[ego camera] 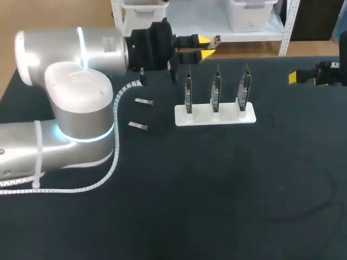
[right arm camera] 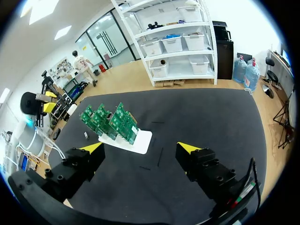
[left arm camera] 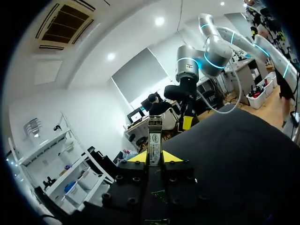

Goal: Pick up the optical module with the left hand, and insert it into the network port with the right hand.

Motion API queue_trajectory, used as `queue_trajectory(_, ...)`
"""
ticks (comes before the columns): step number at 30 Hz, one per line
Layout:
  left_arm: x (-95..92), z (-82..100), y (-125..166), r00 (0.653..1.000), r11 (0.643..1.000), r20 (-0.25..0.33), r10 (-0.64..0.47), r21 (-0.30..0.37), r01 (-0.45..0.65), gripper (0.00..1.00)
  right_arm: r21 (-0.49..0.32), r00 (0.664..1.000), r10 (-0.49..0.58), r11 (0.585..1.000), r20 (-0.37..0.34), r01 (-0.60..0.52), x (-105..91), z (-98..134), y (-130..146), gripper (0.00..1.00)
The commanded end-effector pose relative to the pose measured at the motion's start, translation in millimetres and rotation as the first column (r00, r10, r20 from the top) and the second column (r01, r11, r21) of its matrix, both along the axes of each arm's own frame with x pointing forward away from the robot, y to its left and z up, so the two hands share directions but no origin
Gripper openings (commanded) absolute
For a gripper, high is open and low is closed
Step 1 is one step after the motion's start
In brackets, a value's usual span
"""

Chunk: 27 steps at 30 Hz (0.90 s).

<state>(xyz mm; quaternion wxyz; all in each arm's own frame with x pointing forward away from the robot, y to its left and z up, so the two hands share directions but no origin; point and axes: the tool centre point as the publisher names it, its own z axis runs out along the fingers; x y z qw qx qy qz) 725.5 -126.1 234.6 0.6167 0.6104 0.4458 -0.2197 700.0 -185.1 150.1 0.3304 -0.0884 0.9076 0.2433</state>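
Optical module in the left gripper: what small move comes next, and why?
Probably bring the right gripper toward the left gripper for a handover: the left is shut on the optical module, while the right stands open and empty, well apart.

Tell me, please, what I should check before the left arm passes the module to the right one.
1. Module gripped in left hand: ok.
2. Module sticks out past the fingertips, leaving room to take it: ok.
3. Right hand open: ok.
4. Hands close enough for a handover: not ok, they are far apart.
5. Boards upright in stand: ok.
6. Ports clear: cannot tell, too small.
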Motion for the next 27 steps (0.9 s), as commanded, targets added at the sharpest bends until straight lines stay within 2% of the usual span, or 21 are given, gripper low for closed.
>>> queue_trajectory(1, -18.3, -3.0, 11, 0.999, 0.98, 0.026, -0.04, -0.192, 0.045, 0.0, 0.0, 1.0, 0.0, 1.0, 0.0, 0.0, 0.0, 0, 0, 1.0)
queue_trajectory(10, -44.3, -11.1, 17, 0.993, 0.981, -0.092, -0.068, -0.186, 0.05, 0.0, 0.0, 1.0, 0.0, 1.0, 0.0, 0.0, 0.0, 0, 0, 1.0)
queue_trajectory(15, -51.4, -10.3, 27, 0.99, 0.986, -0.132, -0.052, -0.164, 0.03, 0.0, 0.0, 1.0, 0.0, 1.0, 0.0, 0.0, 0.0, 0, 0, 1.0)
queue_trajectory(18, -51.8, -9.0, 34, 0.988, 0.988, -0.146, -0.04, -0.155, 0.017, 0.0, 0.0, 1.0, 0.0, 1.0, 0.0, 0.0, 0.0, 0, 0, 1.0)
queue_trajectory(24, -46.1, -9.0, 39, 0.972, 0.984, -0.212, -0.103, -0.163, 0.069, 0.0, 0.0, 1.0, 0.0, 1.0, 0.0, 0.0, 0.0, 0, 0, 1.0)
queue_trajectory(27, -39.2, -7.9, 42, 0.976, 0.987, -0.197, -0.096, -0.146, 0.068, 0.0, 0.0, 1.0, 0.0, 1.0, 0.0, 0.0, 0.0, 0, 0, 1.0)
